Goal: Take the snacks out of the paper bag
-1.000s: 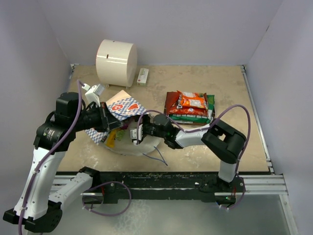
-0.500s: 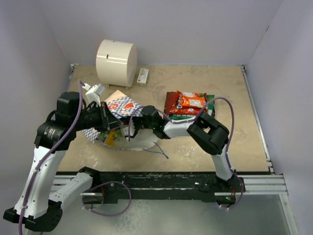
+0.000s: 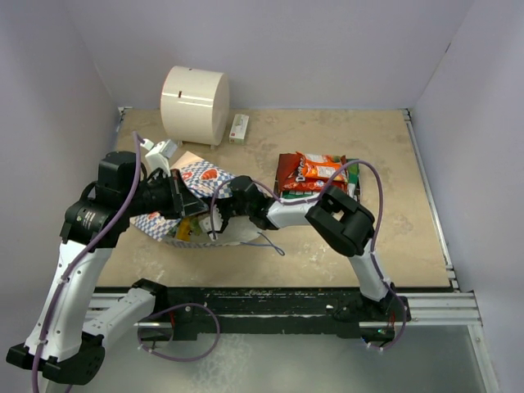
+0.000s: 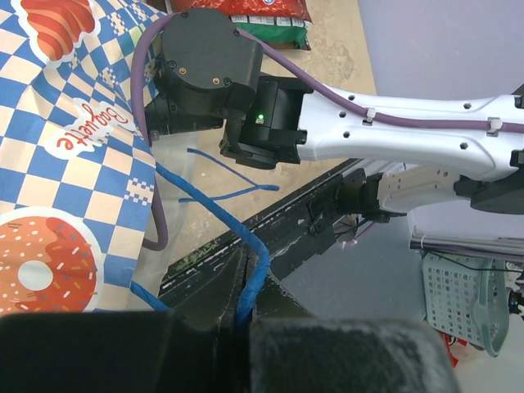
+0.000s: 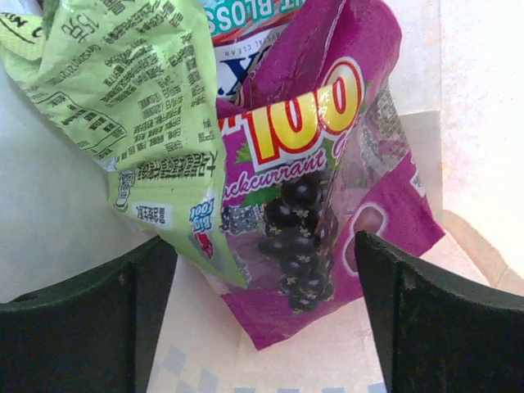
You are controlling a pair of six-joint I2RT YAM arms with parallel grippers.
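L gripper (image 4: 246,282) nips thin blue cord handle (image 4: 214,211), holding blue-and-white checkered paper bag (image 4: 74,180) open. R gripper (image 5: 266,311), fingers spread, inside bag mouth astride glossy purple blackcurrant packet (image 5: 315,213). Push deeper, close on purple only, skip lime-green packet (image 5: 131,98)

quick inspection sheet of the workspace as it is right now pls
surface: beige table, mottled, no spills seen
job's things: paper bag on its side; purple packet, green packet and teal packet inside it; stack of snacks already out on the table
clutter: cream cylinder and small white-and-red box at the back
grippers: left claw shut on the blue cord handle; right claw open inside the bag, one finger on each side of the purple packet
cables: purple cable clipped along the right arm
surroundings: plain walls on three sides; pale green basket beyond the table
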